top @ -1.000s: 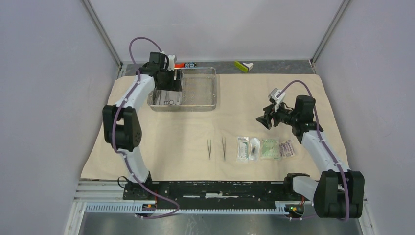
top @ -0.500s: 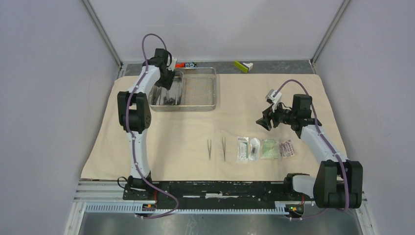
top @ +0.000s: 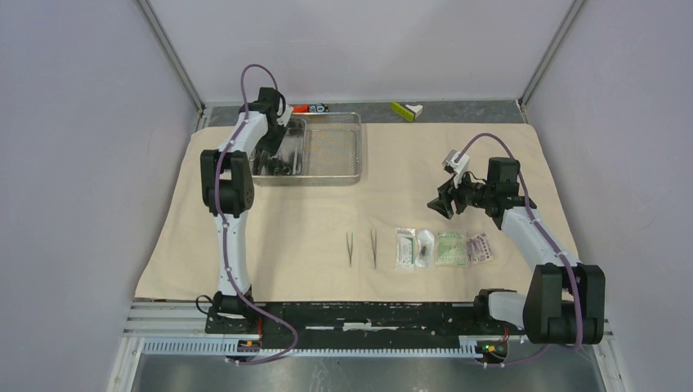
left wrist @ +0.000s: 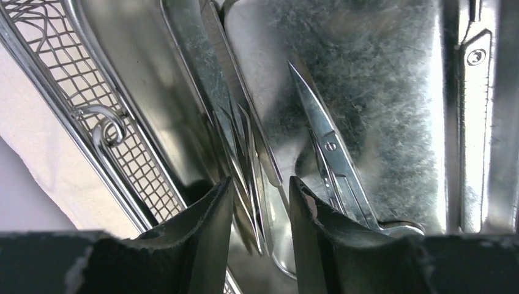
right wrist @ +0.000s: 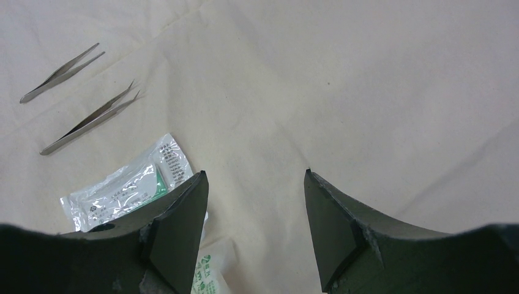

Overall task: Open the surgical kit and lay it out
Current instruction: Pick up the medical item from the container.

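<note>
Left gripper (left wrist: 260, 184): was lowered into the inner tray (left wrist: 379, 79), its two dark fingers a narrow gap apart.
Between the left fingers: a bundle of thin metal instruments (left wrist: 245, 135) ran through the gap; whether the pads pressed on them could not be told, and reflections made the pieces hard to separate or count.
Just beside the bundle: curved scissors (left wrist: 327, 147) lay on the inner tray's floor, their handles cut off behind the right-hand finger.
Steel tray (top: 331, 147): sat at the far left of the cloth wrap (top: 490, 147), with a mesh floor; the overhead view hid much of the inner tray under the left arm.
Right gripper (right wrist: 256, 174): hovered above bare cloth with its fingers wide apart and nothing between them.
Near row on the cloth: two tweezers (top: 350, 247) lay side by side, and to their right four sealed packets (top: 441, 247) sat close together; the print on them was too small to read.
Wrist view of the packets: partly hidden behind the right gripper's left finger.
Beyond the cloth: a yellow-green and white object (top: 405, 109) and small orange and black pieces (top: 310, 107) lay at the far edge, too small to identify.
</note>
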{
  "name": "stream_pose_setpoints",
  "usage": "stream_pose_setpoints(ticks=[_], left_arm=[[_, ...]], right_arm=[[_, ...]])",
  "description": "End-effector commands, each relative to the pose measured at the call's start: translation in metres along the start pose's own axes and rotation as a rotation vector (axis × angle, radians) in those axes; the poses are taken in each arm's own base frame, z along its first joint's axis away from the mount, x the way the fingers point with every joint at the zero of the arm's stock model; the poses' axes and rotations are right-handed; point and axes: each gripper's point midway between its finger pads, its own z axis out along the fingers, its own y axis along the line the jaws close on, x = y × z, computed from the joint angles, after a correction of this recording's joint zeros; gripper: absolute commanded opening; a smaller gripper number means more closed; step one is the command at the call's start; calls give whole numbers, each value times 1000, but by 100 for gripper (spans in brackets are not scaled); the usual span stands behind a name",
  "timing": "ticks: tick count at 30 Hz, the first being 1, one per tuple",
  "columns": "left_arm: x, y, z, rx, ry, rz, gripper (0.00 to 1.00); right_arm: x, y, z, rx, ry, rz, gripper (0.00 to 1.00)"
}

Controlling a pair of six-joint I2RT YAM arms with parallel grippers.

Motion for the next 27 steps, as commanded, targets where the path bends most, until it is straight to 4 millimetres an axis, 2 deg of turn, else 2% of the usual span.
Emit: stream_pose_setpoints(ticks=[1, 7, 14, 21, 27], left_arm=[[-8, 15, 0, -35, -13, 33, 45], [-2, 16, 11, -23, 17, 29, 44], [10, 1, 22, 80, 56, 6, 35], [12, -9, 22, 150, 59, -8, 25], [5, -9, 13, 164, 31, -12, 14]], right_arm=[[-20, -6, -2, 0, -41, -49, 66], [-19, -6, -2, -3, -42, -48, 65], [-19, -5, -2, -7, -43, -46, 65], [-18, -5, -2, -9, -43, -44, 65], [-18, -4, -1, -12, -44, -39, 66]])
